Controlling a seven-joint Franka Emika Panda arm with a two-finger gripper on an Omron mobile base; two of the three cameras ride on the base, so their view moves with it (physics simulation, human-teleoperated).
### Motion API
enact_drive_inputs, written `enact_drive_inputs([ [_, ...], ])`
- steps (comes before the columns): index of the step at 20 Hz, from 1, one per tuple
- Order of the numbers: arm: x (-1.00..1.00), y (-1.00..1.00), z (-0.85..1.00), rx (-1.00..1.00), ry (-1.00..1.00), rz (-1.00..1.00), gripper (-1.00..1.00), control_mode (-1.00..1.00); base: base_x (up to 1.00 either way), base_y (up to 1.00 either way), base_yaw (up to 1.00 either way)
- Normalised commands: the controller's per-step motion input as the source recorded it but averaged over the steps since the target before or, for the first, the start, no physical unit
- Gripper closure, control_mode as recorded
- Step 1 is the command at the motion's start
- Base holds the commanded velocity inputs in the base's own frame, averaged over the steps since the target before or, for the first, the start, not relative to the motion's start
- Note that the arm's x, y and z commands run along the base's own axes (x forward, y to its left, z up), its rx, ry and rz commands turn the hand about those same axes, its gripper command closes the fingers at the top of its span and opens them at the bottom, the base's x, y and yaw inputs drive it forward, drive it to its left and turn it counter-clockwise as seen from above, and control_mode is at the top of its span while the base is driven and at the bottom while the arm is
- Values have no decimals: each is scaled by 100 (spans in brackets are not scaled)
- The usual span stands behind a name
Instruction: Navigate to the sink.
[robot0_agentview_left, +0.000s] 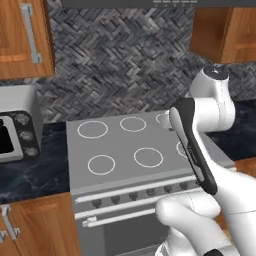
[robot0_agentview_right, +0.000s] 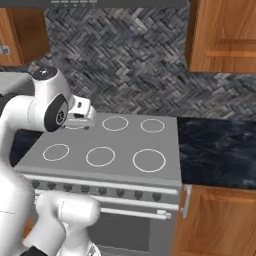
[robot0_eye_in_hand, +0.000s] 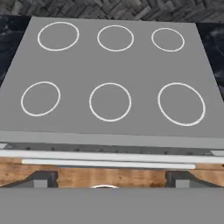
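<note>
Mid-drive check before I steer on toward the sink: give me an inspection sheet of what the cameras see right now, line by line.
Surface: grey stovetop with six white burner rings, nothing on it; dark marbled counter on both sides.
Job's things: sink: nothing seen; the base faces the stove.
Clutter: silver toaster oven on the counter left of the stove.
Grippers: gripper hangs above the stove's front edge, fingertips apart, holding nothing.
Cables: nothing seen.
Surroundings: oven front with knob row and handle bar, wooden cabinets above and below, herringbone backsplash.
</note>
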Motion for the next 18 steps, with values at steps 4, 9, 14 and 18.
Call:
enact_drive_inputs([
  [4, 0, 0, 0, 0, 0, 0, -100, 100, -70, -53, -55],
  [9, 0, 0, 0, 0, 0, 0, -100, 100, -3, -61, -75],
  [14, 0, 0, 0, 0, 0, 0, -100, 100, 0, -62, -85],
  [18, 0, 0, 0, 0, 0, 0, -100, 100, 0, -35, -91],
])
